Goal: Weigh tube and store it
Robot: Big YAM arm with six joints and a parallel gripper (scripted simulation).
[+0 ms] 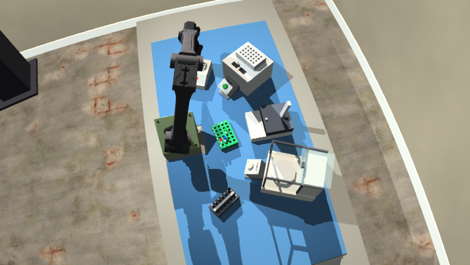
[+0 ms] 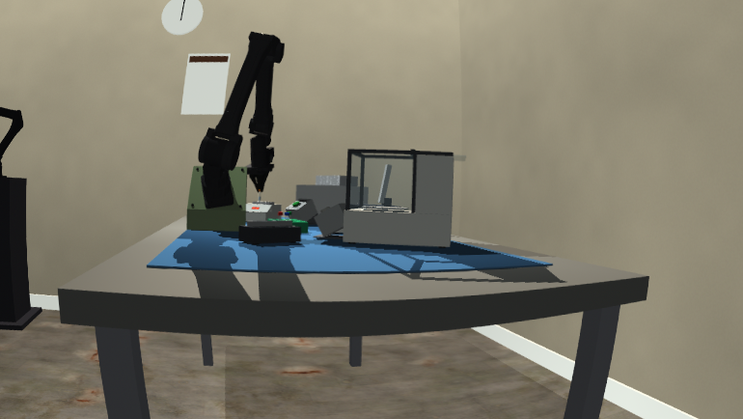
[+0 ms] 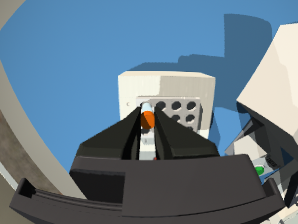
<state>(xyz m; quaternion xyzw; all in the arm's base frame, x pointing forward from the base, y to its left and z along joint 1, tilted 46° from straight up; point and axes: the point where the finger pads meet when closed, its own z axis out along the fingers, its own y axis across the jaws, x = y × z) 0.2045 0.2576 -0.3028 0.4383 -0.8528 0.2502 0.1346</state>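
My gripper [image 2: 260, 190] [image 3: 147, 112] is shut on tube A [image 2: 260, 197] [image 3: 147, 120], just under its orange cap. The tube hangs upright over the dry block [image 1: 204, 80] [image 3: 175, 85], its lower end at the back-left bore in the wrist view. Whether the tip is inside the bore cannot be told. The balance [image 1: 309, 195] [image 2: 398, 229] has its door pane [image 1: 330, 171] slid back, so the box is open on top. Its pan [image 1: 284, 166] carries no tube that I can see. A pale round key [image 1: 250, 166] is on its front; no lit green lamp shows.
The green tube rack [image 1: 229, 146] holds a red-capped tube [image 1: 220, 139] and a blue-capped tube [image 1: 224, 138]. The mixer [image 1: 230, 74] stands close beside the dry block. The spectrophotometer [image 1: 278, 123] has its lid raised. The magnet block [image 1: 224, 202] [image 2: 269, 235] stands apart from the others.
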